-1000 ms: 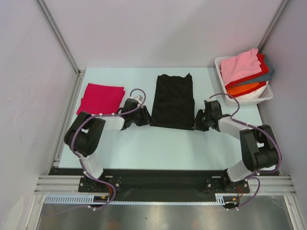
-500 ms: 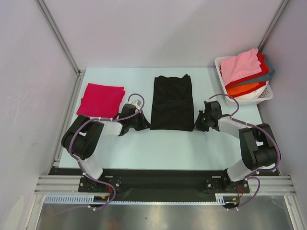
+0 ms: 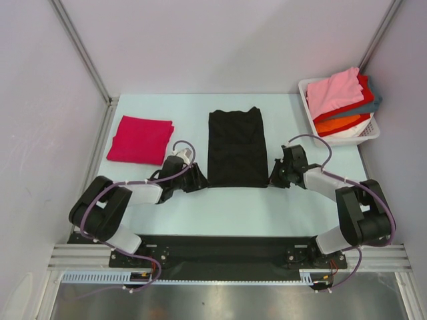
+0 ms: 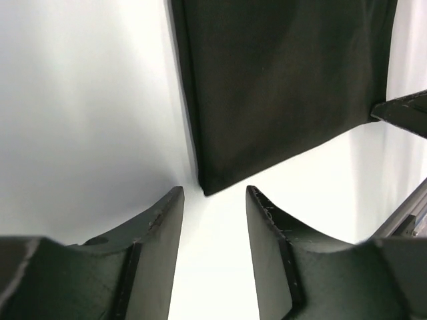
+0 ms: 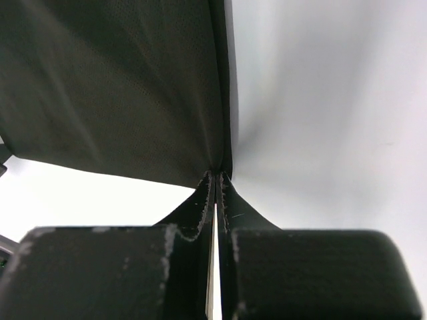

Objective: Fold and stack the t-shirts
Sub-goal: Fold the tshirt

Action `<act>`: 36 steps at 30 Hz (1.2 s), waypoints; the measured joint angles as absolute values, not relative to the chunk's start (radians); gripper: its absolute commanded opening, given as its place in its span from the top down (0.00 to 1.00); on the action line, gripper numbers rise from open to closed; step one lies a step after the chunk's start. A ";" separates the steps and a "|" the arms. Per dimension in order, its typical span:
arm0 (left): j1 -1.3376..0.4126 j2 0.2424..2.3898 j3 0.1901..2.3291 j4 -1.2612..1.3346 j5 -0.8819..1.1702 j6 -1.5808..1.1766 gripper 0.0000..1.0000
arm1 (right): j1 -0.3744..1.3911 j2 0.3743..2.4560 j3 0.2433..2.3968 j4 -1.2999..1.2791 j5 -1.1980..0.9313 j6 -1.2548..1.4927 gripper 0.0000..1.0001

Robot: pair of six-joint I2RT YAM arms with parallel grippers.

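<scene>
A black t-shirt (image 3: 235, 148), folded into a long rectangle, lies flat at the table's middle. My left gripper (image 3: 200, 181) is open right at its near-left corner. In the left wrist view that gripper (image 4: 213, 193) has nothing between its fingers, and the shirt's corner (image 4: 208, 187) lies just past the tips. My right gripper (image 3: 272, 179) is at the near-right corner. In the right wrist view that gripper (image 5: 219, 176) is shut, pinching the black t-shirt (image 5: 133, 93) at its corner. A folded magenta t-shirt (image 3: 140, 139) lies at the left.
A white slatted basket (image 3: 363, 133) stands at the back right, holding pink (image 3: 333, 92), red, orange and teal shirts. Frame posts and grey walls close in the table at the left, right and back.
The black shirt has been drawn nearer and squared up. My left gripper has let go of its corner, opened and backed off a little. The right gripper has shut on its corner.
</scene>
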State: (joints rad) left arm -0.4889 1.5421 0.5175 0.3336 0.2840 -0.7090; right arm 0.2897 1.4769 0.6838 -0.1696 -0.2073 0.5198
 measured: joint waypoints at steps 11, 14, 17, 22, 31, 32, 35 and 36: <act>-0.527 1.530 0.504 0.326 0.265 -0.736 0.68 | 0.306 1.469 0.675 -0.173 -0.189 0.519 1.00; -0.538 1.550 0.507 0.331 0.265 -0.744 0.83 | 0.306 1.457 0.675 -0.179 -0.188 0.518 1.00; -0.544 1.556 0.506 0.323 0.256 -0.751 1.00 | 0.306 1.439 0.673 -0.187 -0.188 0.518 1.00; -0.549 1.536 0.505 0.297 0.237 -0.751 1.00 | 0.309 1.402 0.671 -0.204 -0.187 0.518 1.00; -0.550 1.362 0.445 0.164 0.213 -0.739 0.77 | 0.347 1.263 0.648 -0.269 -0.183 0.517 1.00; -0.550 1.343 0.444 0.151 0.212 -0.733 0.66 | 0.348 1.251 0.648 -0.276 -0.182 0.515 1.00; -0.550 1.317 0.444 0.137 0.204 -0.727 0.44 | 0.348 1.238 0.647 -0.286 -0.179 0.513 1.00; -0.550 1.317 0.445 0.134 0.201 -0.731 0.43 | 0.348 1.238 0.647 -0.286 -0.179 0.513 1.00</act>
